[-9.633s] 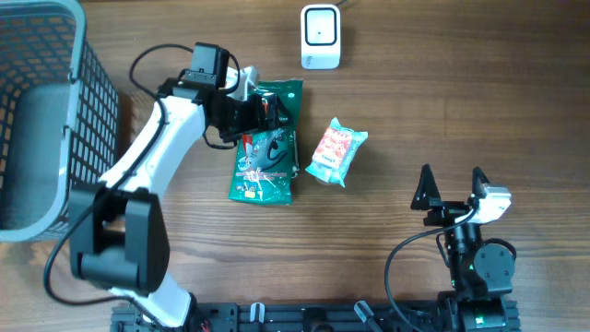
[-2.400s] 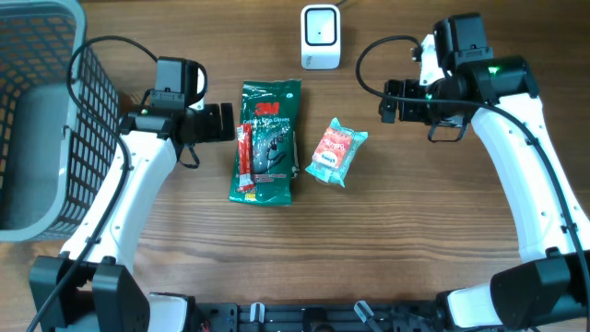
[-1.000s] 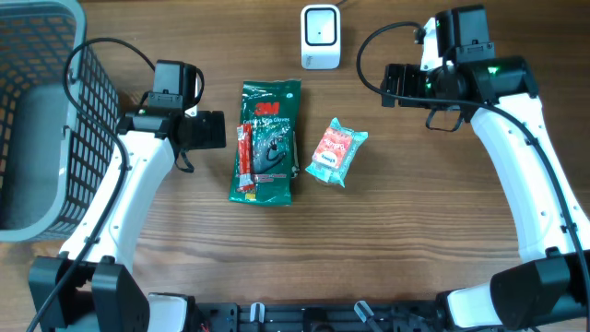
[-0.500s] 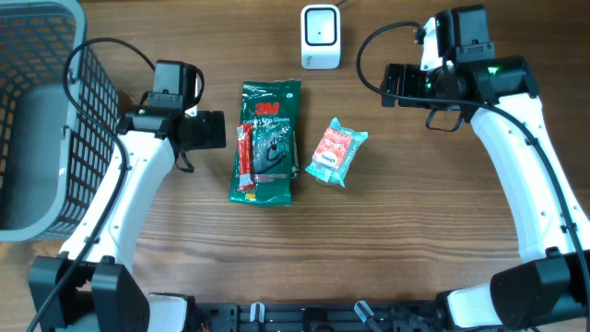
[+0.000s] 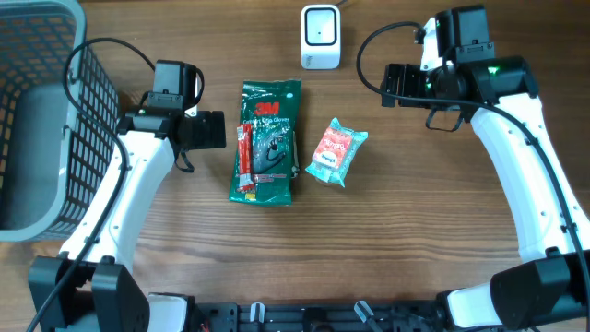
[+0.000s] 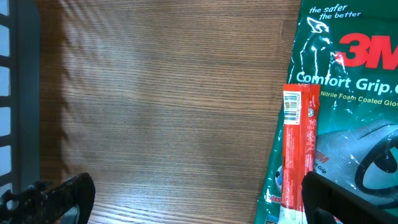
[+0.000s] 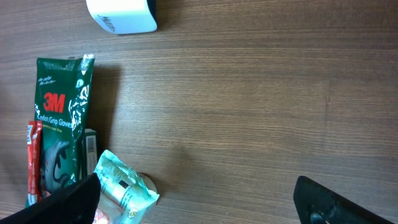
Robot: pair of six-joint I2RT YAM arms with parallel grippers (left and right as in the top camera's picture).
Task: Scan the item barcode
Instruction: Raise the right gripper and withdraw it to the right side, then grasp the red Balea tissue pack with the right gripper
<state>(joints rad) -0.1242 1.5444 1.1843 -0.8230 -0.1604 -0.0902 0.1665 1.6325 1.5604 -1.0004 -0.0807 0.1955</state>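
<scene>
Your left end effector (image 5: 219,130) is wide open and holds nothing. It hangs over bare table (image 5: 387,240), just left of the green pack (image 5: 275,111), and touches none of the things. In your left wrist view its two fingers sit far apart, and one finger (image 6: 348,199) hides a bit of the pack's low end. Your right end effector (image 5: 388,85) is wide open too, and it is empty. It hangs over the table to the right of the white scanner (image 5: 320,37) and up and right from the pink pack (image 5: 336,150), well apart from both. The green pack lies flat in the middle of the table. A thin red stick (image 5: 244,159) lies on its left edge, and a barcode (image 6: 291,106) shows at the stick's end nearer the scanner. The pink pack lies just right of the green pack. The scanner stands at the far edge of the table. A gray basket (image 5: 92,111) sits at your far left.
</scene>
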